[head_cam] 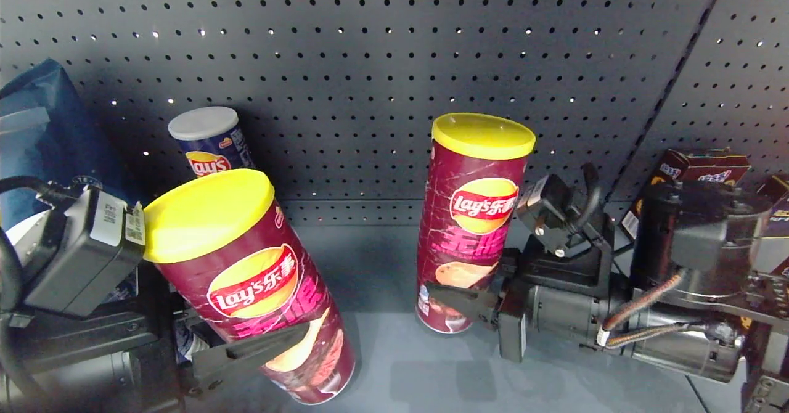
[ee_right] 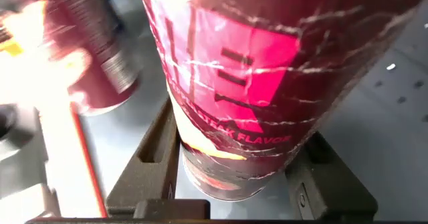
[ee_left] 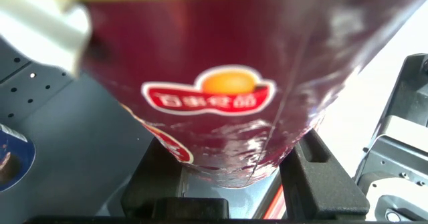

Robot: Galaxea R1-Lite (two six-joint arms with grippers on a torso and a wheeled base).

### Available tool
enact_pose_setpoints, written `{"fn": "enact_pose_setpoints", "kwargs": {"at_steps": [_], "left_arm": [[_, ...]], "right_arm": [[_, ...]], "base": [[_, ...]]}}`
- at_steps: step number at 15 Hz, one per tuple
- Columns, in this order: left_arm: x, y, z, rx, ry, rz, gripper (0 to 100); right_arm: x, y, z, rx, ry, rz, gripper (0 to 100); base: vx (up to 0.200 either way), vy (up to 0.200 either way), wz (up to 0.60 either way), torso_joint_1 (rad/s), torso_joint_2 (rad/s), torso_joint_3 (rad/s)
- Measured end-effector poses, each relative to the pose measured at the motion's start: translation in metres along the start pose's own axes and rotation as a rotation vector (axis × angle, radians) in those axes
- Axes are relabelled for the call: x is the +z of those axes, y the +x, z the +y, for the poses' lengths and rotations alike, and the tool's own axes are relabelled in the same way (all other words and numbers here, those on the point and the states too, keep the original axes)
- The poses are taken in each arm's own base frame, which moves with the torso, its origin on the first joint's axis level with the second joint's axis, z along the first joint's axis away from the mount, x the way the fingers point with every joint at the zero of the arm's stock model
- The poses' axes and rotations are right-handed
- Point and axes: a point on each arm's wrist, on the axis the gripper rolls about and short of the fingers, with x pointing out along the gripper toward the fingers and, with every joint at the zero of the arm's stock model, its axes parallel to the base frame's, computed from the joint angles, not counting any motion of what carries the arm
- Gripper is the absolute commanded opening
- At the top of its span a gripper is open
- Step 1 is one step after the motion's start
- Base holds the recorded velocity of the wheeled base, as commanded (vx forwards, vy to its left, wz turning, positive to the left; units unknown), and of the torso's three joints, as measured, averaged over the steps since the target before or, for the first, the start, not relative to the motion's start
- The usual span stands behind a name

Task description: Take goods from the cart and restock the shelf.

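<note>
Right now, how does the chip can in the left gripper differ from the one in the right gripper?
The left can, in the left gripper, is tilted, lid leaning to the robot's left; the right can, in the right gripper, stands upright. The left can is nearer the camera, the right can closer to the pegboard. Both are maroon with yellow lids, gripped low.

The blue can at the upper left of the head view loses its lower half behind the yellow lid of the tilted can clamped in my left pincer. The far finger of my right pincer is hidden behind the upright can it grips. At the right edge my arm partly covers the boxes. The left edge cuts off the blue bag.
</note>
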Motion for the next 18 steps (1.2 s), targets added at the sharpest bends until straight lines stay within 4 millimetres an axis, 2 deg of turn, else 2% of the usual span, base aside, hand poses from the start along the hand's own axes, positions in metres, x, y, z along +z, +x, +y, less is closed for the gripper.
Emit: {"fn": "enact_pose_setpoints", "kwargs": {"at_steps": [4,9,13,18], "left_arm": [[0.000,0.000,0.000,-0.002,0.001,0.001,0],[-0.001,0.000,0.000,0.011,-0.002,0.008,0],[-0.001,0.000,0.000,0.014,-0.002,0.010,0],[-0.001,0.001,0.001,0.016,-0.002,0.012,0]], "right_arm": [[-0.009,-0.015,0.013,0.030,-0.003,0.007,0],[-0.032,-0.027,0.019,0.038,0.000,0.019,0],[-0.040,-0.029,0.020,0.041,0.006,0.044,0],[-0.043,-0.021,0.020,0.041,0.006,0.046,0]], "base": [[0.000,0.000,0.00,0.000,0.00,0.000],[0.000,0.000,0.00,0.000,0.00,0.000],[0.000,0.000,0.00,0.000,0.00,0.000],[0.000,0.000,0.00,0.000,0.00,0.000]]}}
